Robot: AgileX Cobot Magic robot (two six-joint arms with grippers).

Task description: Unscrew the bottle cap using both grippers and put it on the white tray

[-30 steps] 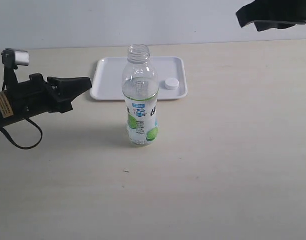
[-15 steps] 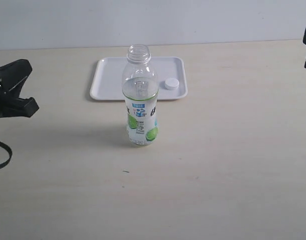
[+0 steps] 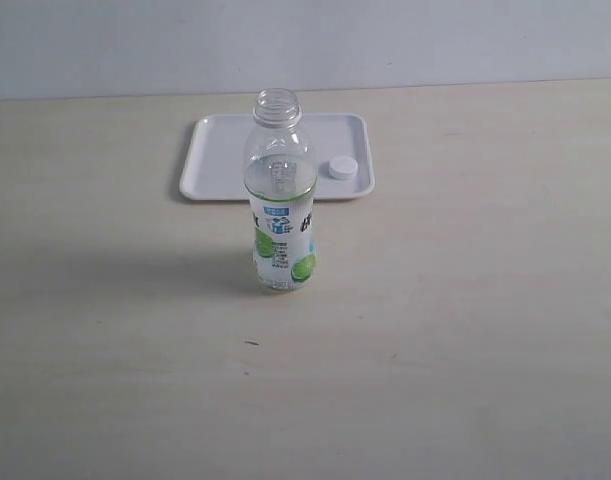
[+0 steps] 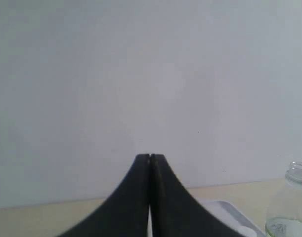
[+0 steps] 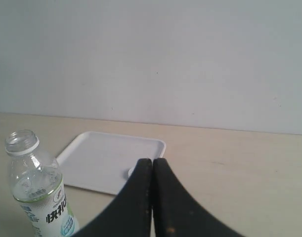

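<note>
The clear bottle [image 3: 281,200] stands upright and uncapped in the middle of the table, its lime label facing the exterior view. Behind it lies the white tray [image 3: 225,160], with the white bottle cap [image 3: 342,168] resting near its right front corner. Neither arm shows in the exterior view. In the left wrist view my left gripper [image 4: 150,157] is shut with nothing held, the bottle [image 4: 294,207] and tray [image 4: 225,212] off to one side. In the right wrist view my right gripper [image 5: 151,161] is shut and empty, with the bottle [image 5: 34,192] and tray [image 5: 101,155] ahead; the cap [image 5: 131,172] peeks beside its fingers.
A pale wooden tabletop [image 3: 465,330] runs to a plain light wall [image 3: 435,40] at the back. A small dark speck [image 3: 250,343] marks the table in front of the bottle.
Both arms have pulled back out of the exterior view, the left one leftward and the right one to the right. Bottle, cap and tray have not moved.
</note>
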